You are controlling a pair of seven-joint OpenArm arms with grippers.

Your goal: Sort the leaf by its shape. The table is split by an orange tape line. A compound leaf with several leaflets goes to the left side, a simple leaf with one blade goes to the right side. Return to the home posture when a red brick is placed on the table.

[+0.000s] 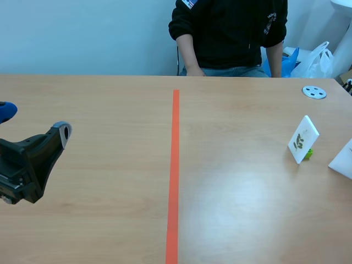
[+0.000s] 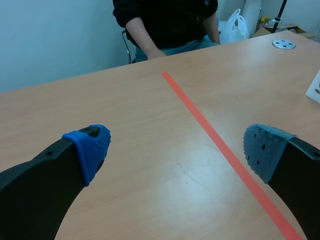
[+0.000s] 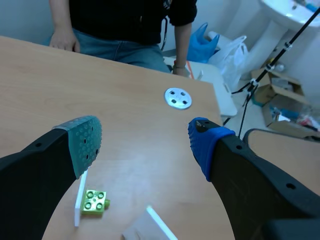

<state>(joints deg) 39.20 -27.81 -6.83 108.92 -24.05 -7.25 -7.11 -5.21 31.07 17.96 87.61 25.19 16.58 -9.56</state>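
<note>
A white card (image 1: pixel 303 138) showing a small green leaf stands tilted on a green brick (image 1: pixel 309 153), right of the orange tape line (image 1: pixel 174 176). The leaf's shape is too small to make out. In the right wrist view the card (image 3: pixel 78 198) is seen edge-on just ahead of the left finger, with the green brick (image 3: pixel 95 201) beside it. My right gripper (image 3: pixel 145 142) is open above them and holds nothing. My left gripper (image 1: pixel 34 122) is open over the table's left side, well away from the card, with nothing between its fingers (image 2: pixel 90 147).
A round metal disc (image 1: pixel 314 92) lies at the far right of the table. Another white card (image 1: pixel 343 159) sits at the right edge, and also shows as a white card (image 3: pixel 159 224) in the right wrist view. A person (image 1: pixel 228 33) sits across the table. Bags and boxes are on the floor beyond.
</note>
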